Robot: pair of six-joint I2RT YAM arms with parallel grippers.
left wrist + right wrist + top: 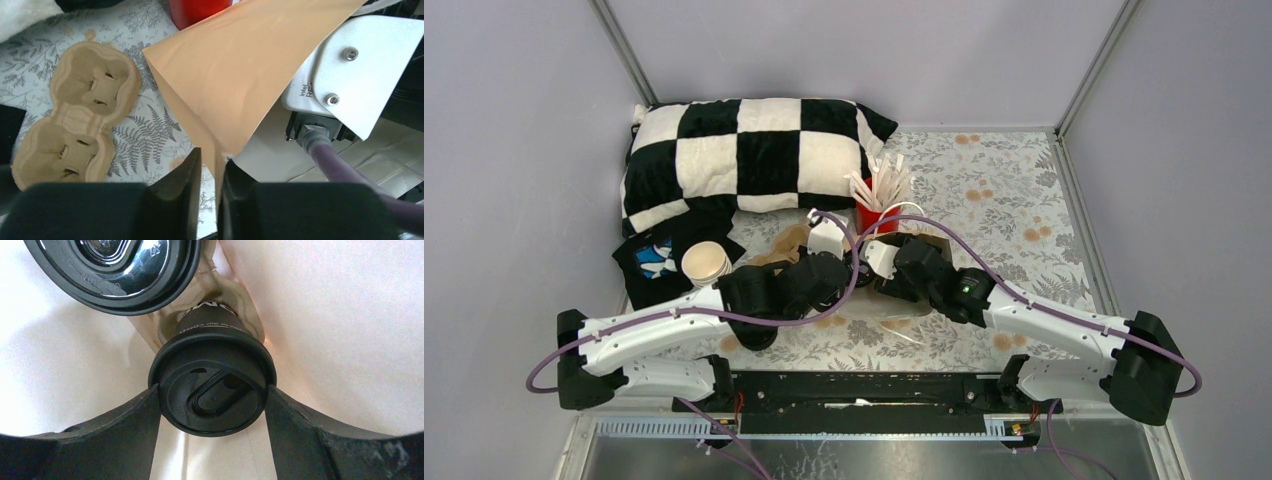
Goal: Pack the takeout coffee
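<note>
Top view, far left: checkered pillow [744, 155] lies at the upper left of the floral table [1024, 200]. Below it is a black cloth [656, 262] with a blue and white print. A stack of lidless cream-rimmed cups [707, 263] stands at the cloth's right edge.

Left arm reaches from lower left toward frame centre.

Left wrist view:
- An empty two-pocket pulp carrier [75, 125] lies flat on the table at the left of the frame.
- The left gripper [212, 160] is at the bottom centre with its fingers narrowly apart.
- The brown paper bag [250, 65] has a folded edge that runs down into that gap. It lies against the right-hand finger [235, 185], and a sliver of table shows on the other side, so it is not clamped.
- The base of a red cup [197, 10] shows at the top edge, just above the bag.

In the top view this red cup holds pale stirrers [879, 185] and stands just above the bag, at centre.

Right of centre, the right arm comes in from the lower right, its wrist down in the bag's mouth.

Right wrist view, inside the bag:
- The right gripper [212, 395] has its fingers [135, 430] set wide, closed on the lid rim of a lidded cup [215, 365], touching it on both sides.
- That cup is dark-sided with a black lid. It sits upright at frame centre in a pocket of a tan pulp holder [245, 310].
- A second lidded cup [110, 270] is at the upper left, just beside the first, and only its glossy black lid is visible.
- Pale bag walls surround both cups.
</note>
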